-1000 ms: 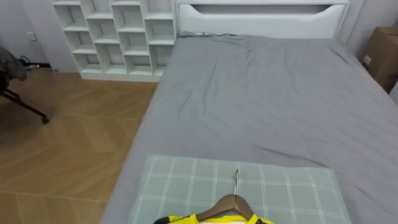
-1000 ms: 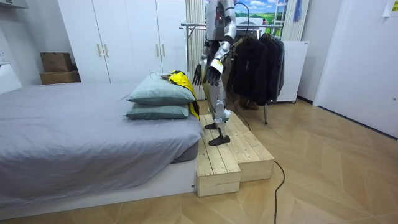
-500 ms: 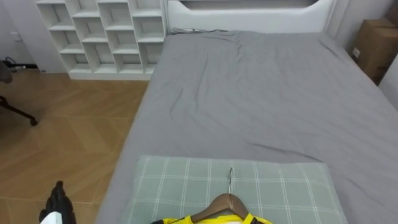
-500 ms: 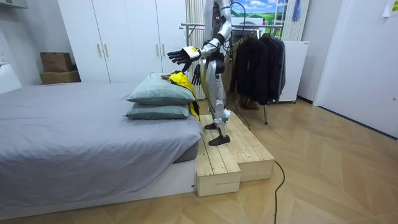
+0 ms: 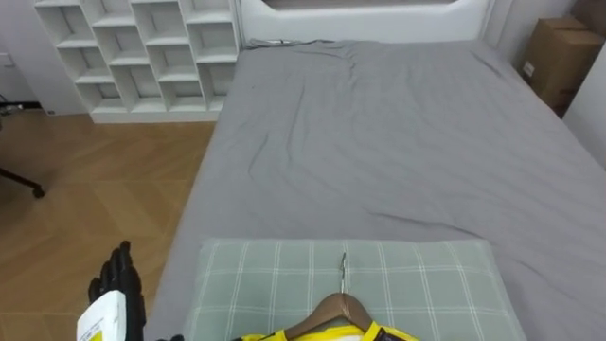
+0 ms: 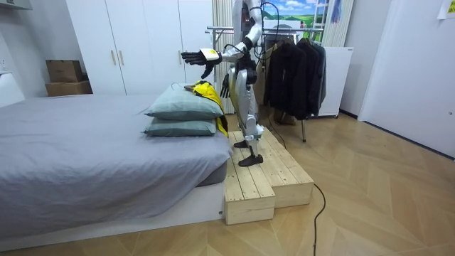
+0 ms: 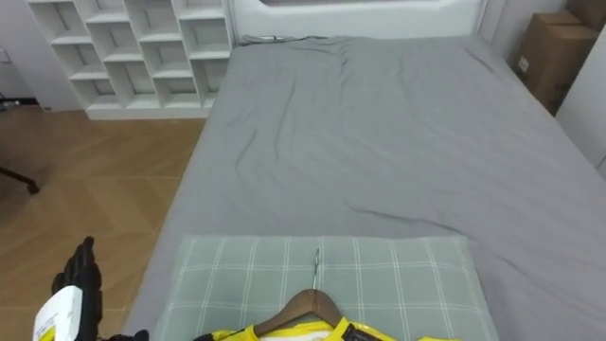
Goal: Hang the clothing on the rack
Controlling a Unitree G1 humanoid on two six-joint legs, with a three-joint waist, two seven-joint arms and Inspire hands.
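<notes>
Raised and pushed further forward than half a second ago: left hand (image 5: 123, 284), fingers straight and spread, grasping nothing and touching nothing, seen over the floor beside the bed (image 5: 398, 142), with the arm stretched out toward the bed in the room view. Right hand (image 6: 225, 87) down by the hip, state not readable. Yellow garment (image 5: 270, 335) on a wooden hanger (image 5: 336, 311), lying on the green checked pillow (image 5: 265, 284) at the bed's near end, apart from both hands. Dark neck label (image 7: 358, 332) on the garment, print unreadable.

no legible text, labels or numbers on anything here
</notes>
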